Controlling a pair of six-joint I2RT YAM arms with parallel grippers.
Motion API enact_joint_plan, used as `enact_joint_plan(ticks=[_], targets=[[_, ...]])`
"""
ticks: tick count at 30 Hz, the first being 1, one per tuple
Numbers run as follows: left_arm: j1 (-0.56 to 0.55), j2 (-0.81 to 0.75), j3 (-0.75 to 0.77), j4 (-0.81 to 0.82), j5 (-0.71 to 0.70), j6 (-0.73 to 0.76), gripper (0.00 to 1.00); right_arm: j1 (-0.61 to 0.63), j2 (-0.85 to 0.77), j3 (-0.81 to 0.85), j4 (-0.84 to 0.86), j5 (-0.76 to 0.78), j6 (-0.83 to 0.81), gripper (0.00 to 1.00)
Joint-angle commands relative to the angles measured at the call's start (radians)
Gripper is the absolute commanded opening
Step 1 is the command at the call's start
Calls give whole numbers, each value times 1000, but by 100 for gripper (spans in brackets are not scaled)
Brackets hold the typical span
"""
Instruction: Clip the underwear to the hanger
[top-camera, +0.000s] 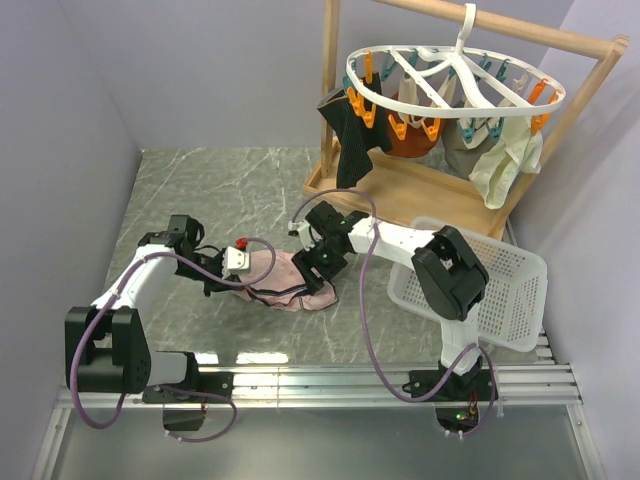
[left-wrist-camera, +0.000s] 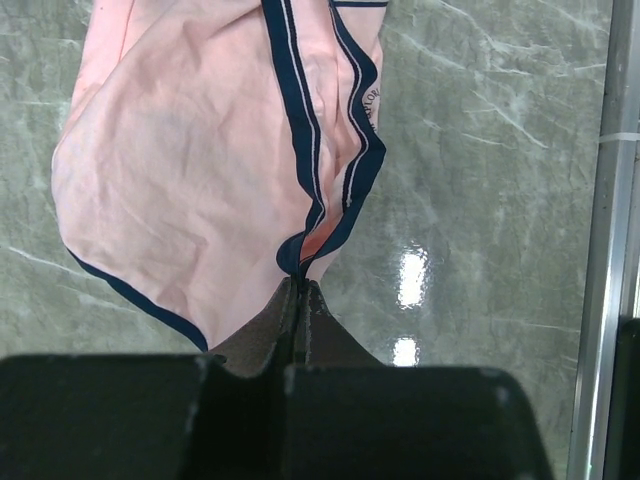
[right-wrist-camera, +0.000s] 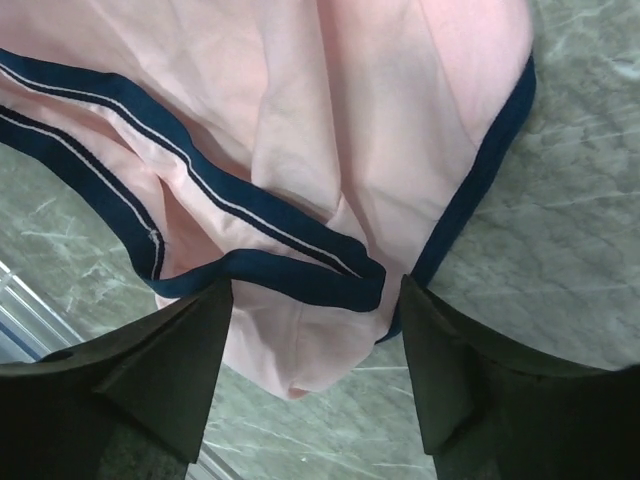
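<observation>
Pink underwear (top-camera: 290, 285) lies crumpled on marble table (top-camera: 200, 190) between both arms. Left gripper (left-wrist-camera: 300, 292) pinches its navy edge tight. Right gripper (right-wrist-camera: 315, 290) spreads wide over the waistband. Hanger (top-camera: 455, 85) hangs well apart on wooden rack (top-camera: 420, 190), white mesh basket (top-camera: 520, 262) under the right arm.

The grey-green marbled table (top-camera: 200, 190) is carrying the pink underwear (top-camera: 290, 285), lying crumpled near its middle, while the wooden rack (top-camera: 420, 190) is standing far right and the white mesh basket (top-camera: 515, 290) is sitting nearer

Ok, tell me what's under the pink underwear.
Marbled table shows all around the underwear. Whatever lies directly beneath the fabric is covered.
</observation>
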Motion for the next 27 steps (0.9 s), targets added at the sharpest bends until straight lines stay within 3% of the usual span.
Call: enact_joint_plan(ticks=[1,3,4,5,9,12,15,20,25,27], targets=[[-2,0,20,12,45,-17,0,18,-28,14,-3,9,-1,73],[-2,3,17,16,47,-20,0,26,-11,11,3,13,-6,66],[-2,3,19,21,47,-23,0,26,-5,14,3,15,-6,53],[-2,4,20,19,47,-28,0,26,2,23,-4,15,-6,47],[-1,-3,31,13,41,-39,0,26,-53,20,-13,19,-7,32],[19,3,62,49,61,-155,0,20,-129,12,-35,32,-13,20],[100,46,160,67,120,-326,0,-14,-217,23,-61,16,-30,0],[206,101,360,214,108,-899,0,-132,-369,74,-70,-105,-120,0],[208,40,405,176,159,-991,0,-141,-448,98,-79,-169,-214,0],[209,-24,404,126,177,-944,0,-141,-481,109,-93,-197,-234,0]])
